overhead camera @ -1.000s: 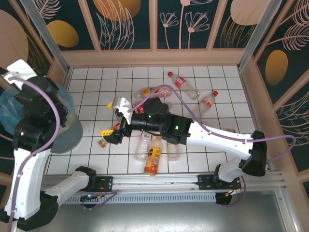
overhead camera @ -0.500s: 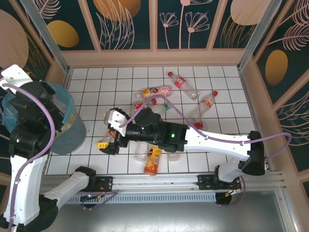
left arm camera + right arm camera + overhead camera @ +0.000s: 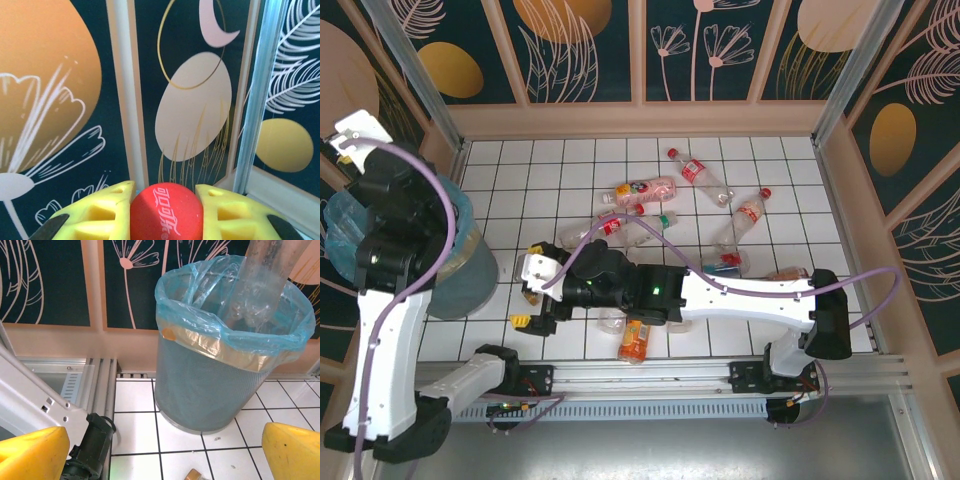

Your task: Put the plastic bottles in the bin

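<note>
My left gripper [image 3: 166,202] is shut on the red cap of a plastic bottle [image 3: 166,212]. Seen from the right wrist, that clear bottle [image 3: 262,275] hangs down into the mouth of the bin [image 3: 215,385], a grey mesh bin lined with a light-blue bag. From above, the left arm [image 3: 395,230] covers most of the bin [image 3: 465,275]. My right gripper [image 3: 527,305] is open and holds nothing, well above the tiles just right of the bin. Several bottles lie on the floor, among them a pink one [image 3: 650,187], a red one [image 3: 698,172] and an orange one [image 3: 638,338].
A small brown cap [image 3: 195,475] lies on the tile between my right fingers [image 3: 295,450]. The aluminium rail [image 3: 650,378] runs along the near edge. The wooden wall [image 3: 75,347] stands behind the bin. More bottles lie under and beside the right arm [image 3: 740,290].
The right arm has swung left and nearer, bringing its open gripper close to the bin. The left arm has shifted a little above the bin with its bottle.
</note>
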Action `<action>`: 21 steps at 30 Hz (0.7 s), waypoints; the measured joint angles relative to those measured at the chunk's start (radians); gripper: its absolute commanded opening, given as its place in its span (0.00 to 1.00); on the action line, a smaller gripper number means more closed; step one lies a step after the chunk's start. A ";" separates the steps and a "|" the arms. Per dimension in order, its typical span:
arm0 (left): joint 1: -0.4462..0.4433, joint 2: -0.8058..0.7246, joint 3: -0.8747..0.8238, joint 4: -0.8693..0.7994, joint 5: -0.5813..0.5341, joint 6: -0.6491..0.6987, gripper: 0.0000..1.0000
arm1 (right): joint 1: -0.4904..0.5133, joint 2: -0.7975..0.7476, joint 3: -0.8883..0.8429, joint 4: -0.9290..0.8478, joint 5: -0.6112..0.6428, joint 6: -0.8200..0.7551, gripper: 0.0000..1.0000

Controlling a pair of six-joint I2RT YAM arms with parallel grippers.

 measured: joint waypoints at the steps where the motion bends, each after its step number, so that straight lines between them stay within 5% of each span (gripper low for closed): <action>1: 0.019 0.013 -0.007 -0.010 0.021 -0.012 0.00 | 0.000 -0.001 0.000 -0.001 0.006 -0.002 0.99; 8: 0.051 0.058 -0.049 -0.082 0.134 -0.092 0.40 | 0.000 -0.031 -0.025 -0.003 0.053 -0.004 0.99; 15: 0.057 0.056 -0.060 -0.098 0.174 -0.133 0.57 | 0.000 -0.037 -0.029 -0.003 0.070 -0.003 0.99; 21: 0.057 0.053 -0.058 -0.099 0.193 -0.139 0.57 | 0.000 -0.037 -0.029 -0.003 0.079 -0.003 0.99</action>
